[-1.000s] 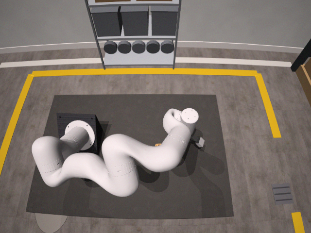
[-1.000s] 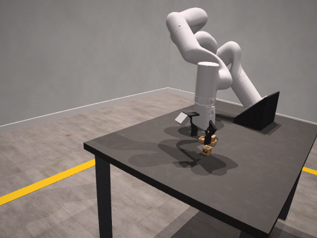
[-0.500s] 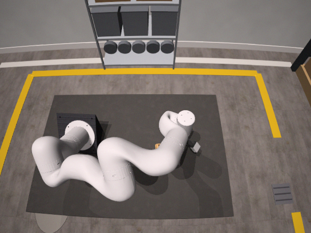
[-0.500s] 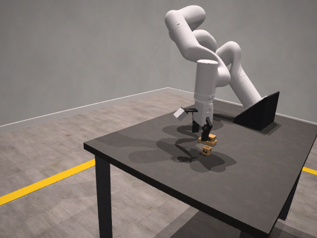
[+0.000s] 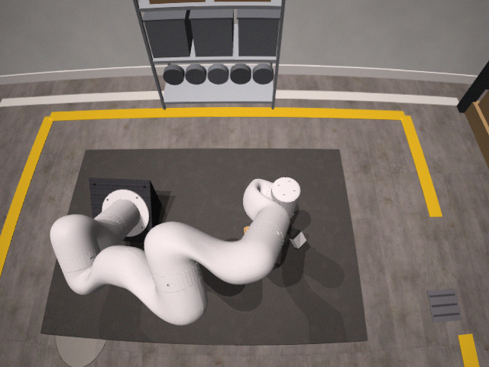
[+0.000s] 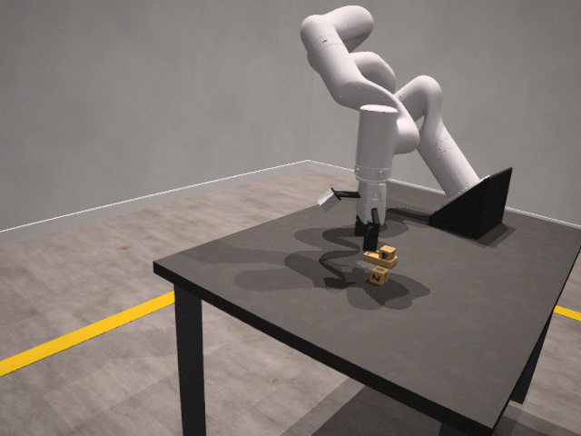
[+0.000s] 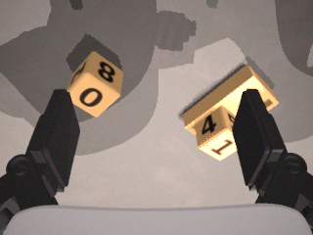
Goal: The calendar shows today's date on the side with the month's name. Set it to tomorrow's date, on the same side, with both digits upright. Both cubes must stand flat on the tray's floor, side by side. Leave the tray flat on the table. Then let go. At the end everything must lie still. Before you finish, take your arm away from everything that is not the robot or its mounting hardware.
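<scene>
Two cubes and one tray point(image 6: 372, 259) point(image 7: 218, 98) are seen: one cube point(image 6: 379, 275) point(image 7: 95, 84) on the table point(image 6: 328, 323) at the wrist view's ten o'clock, the other point(image 6: 388, 252) point(image 7: 215, 132) in the tray at four o'clock. The gripper point(image 6: 365, 239) point(image 7: 156, 109) is spread fully wide, nothing held.

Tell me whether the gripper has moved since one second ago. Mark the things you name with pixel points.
Yes: in the exterior view, the gripper point(image 6: 365, 242) point(image 7: 156, 109) has shifted left relative to the loose cube point(image 6: 379, 275) point(image 7: 95, 84), which stayed put.
</scene>
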{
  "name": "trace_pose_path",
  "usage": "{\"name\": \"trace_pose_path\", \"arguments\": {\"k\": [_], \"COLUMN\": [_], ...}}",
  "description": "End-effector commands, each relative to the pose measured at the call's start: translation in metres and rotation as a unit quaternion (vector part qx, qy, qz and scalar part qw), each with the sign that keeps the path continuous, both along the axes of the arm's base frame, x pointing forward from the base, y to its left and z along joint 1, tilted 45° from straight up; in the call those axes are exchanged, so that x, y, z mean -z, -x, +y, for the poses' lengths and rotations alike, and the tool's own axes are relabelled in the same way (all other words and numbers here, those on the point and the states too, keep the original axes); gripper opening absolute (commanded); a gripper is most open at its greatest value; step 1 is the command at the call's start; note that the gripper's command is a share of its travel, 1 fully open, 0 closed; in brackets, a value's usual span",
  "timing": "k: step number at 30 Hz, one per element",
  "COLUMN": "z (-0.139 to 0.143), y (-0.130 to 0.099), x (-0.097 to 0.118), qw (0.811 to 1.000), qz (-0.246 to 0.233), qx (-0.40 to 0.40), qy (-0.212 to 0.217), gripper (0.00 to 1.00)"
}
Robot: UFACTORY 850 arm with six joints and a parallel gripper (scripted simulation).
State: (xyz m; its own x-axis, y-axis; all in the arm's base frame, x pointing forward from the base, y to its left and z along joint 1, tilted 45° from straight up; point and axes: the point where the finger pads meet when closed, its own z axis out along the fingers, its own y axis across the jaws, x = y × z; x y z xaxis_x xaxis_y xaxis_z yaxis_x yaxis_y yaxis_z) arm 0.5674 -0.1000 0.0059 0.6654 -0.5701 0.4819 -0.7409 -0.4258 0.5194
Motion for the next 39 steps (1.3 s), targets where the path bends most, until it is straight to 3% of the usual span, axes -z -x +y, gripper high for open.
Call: {"name": "trace_pose_path", "arguments": {"k": [1,4,9,15,39], "z": [-0.003,-0.003,-0.004,-0.008,-0.008], "y": [0.012,0.012,0.015,0.032,0.033], "x": [-0.012,-0.012,-0.014,-0.028,-0.028], "qw": [1.000,1.000,0.993,0.993,0.993], "qz": [-0.015,-0.024,-0.084,-0.089,-0.089], "qx": [0.009,0.018,0.079,0.083,0.083], "qy": [0.002,0.003,0.011,0.011,0.011], "gripper": [1.00,1.00,1.00,1.00,1.00]}}
